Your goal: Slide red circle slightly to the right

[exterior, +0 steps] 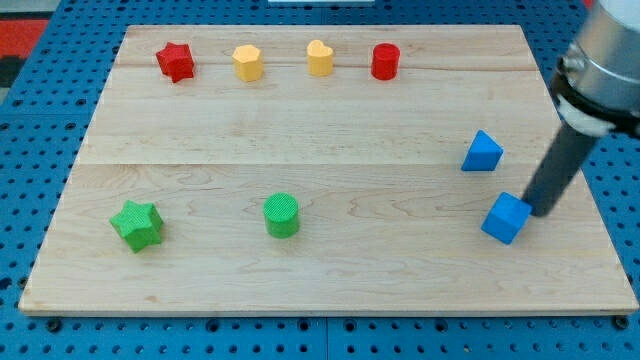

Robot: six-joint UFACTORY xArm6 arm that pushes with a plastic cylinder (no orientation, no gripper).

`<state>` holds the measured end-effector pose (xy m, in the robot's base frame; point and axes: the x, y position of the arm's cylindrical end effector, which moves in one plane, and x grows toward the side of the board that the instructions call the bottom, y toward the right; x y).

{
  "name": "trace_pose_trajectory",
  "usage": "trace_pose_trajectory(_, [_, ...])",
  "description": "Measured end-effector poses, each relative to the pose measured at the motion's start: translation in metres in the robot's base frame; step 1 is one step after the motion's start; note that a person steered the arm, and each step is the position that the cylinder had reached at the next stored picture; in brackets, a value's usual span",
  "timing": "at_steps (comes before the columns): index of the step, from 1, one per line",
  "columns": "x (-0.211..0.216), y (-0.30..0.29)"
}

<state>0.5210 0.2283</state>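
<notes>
The red circle [385, 61] is a short red cylinder near the view's top, right of centre, on the wooden board [330, 270]. My tip [538, 211] is far from it, at the view's right, touching or just beside the right edge of a blue cube [505, 218]. A blue triangular block [482, 152] lies a little above and to the left of my tip.
Along the top row, left of the red circle, lie a yellow heart [320, 58], a yellow hexagon-like block [248, 62] and a red star [175, 61]. A green star [137, 224] and a green cylinder [282, 215] lie at the lower left.
</notes>
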Motion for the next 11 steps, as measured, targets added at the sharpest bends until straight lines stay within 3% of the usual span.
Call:
trace_pose_trajectory(2, [0.006,-0.024])
trace_pose_trajectory(3, [0.005,-0.007])
trace_pose_trajectory(4, [-0.040,-0.086])
trace_pose_trajectory(5, [-0.041,-0.153])
trace_pose_trajectory(6, [-0.102,-0.200])
trace_pose_trajectory(7, [-0.197,-0.193])
trace_pose_trajectory(8, [-0.256,-0.178])
trace_pose_trajectory(9, [-0.271,-0.149])
trace_pose_trajectory(10, [-0.250,-0.100])
trace_pose_trajectory(11, [-0.278,-0.111])
